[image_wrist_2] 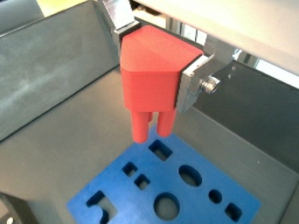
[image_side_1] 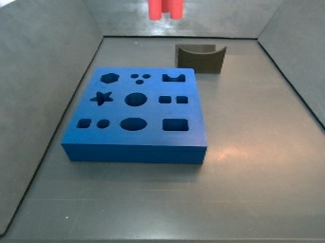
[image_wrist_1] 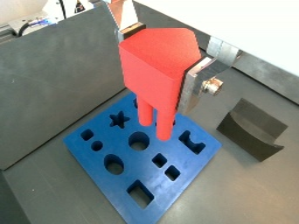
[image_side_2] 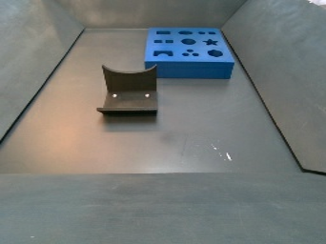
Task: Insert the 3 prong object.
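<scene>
The 3 prong object (image_wrist_1: 155,70) is a red-pink peg with a blocky body and round prongs pointing down; it also shows in the other wrist view (image_wrist_2: 152,74). My gripper (image_wrist_1: 149,54) is shut on its body, silver fingers (image_wrist_1: 195,80) on either side, and it shows too in the other wrist view (image_wrist_2: 155,63). It hangs high above the blue block (image_wrist_1: 138,157) with shaped holes, which also shows in a wrist view (image_wrist_2: 163,188). In a side view only the prongs (image_side_1: 164,9) show at the top edge, above and behind the blue block (image_side_1: 137,114). The blue block (image_side_2: 188,50) sits at the far end in the other side view, where the gripper is out of view.
A dark grey curved block stands on the floor beside the blue block, seen in a wrist view (image_wrist_1: 251,129) and in both side views (image_side_1: 200,58) (image_side_2: 128,91). Grey walls (image_side_1: 51,104) enclose the floor on all sides.
</scene>
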Controlling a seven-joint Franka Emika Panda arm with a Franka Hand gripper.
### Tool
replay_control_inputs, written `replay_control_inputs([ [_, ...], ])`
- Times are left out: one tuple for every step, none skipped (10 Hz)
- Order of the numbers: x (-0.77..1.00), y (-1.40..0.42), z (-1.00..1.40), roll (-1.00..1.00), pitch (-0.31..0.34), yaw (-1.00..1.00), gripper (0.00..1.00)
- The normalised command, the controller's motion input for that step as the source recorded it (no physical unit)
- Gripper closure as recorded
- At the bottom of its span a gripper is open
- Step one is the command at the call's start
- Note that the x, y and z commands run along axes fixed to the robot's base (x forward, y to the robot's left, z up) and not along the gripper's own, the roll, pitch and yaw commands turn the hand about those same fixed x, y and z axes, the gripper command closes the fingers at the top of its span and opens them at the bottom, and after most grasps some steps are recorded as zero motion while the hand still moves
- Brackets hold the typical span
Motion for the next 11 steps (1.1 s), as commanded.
replay_control_inputs([
  [0.00,0.41,-0.83,0.02,0.031,0.00,1.00],
  [0.00,0.41,-0.77,0.00,0.014,0.00,1.00],
  [0.02,0.39,-0.64,-0.01,0.013,0.00,1.00],
  [0.03,0.35,-0.59,-0.05,0.003,0.00,1.00],
  [0.00,0.33,-0.57,-0.06,0.000,0.00,1.00],
  [0.00,0.30,-0.54,-0.07,0.000,0.00,1.00],
  [0.00,0.30,-0.56,-0.05,0.000,0.00,1.00],
  [-0.14,0.29,-0.58,-0.01,0.000,0.00,1.00],
  [-0.13,0.28,-0.57,-0.03,0.000,0.00,1.00],
  [-0.10,0.27,-0.56,-0.05,0.000,0.00,1.00],
  [-0.06,0.25,-0.51,-0.04,0.000,0.00,1.00],
])
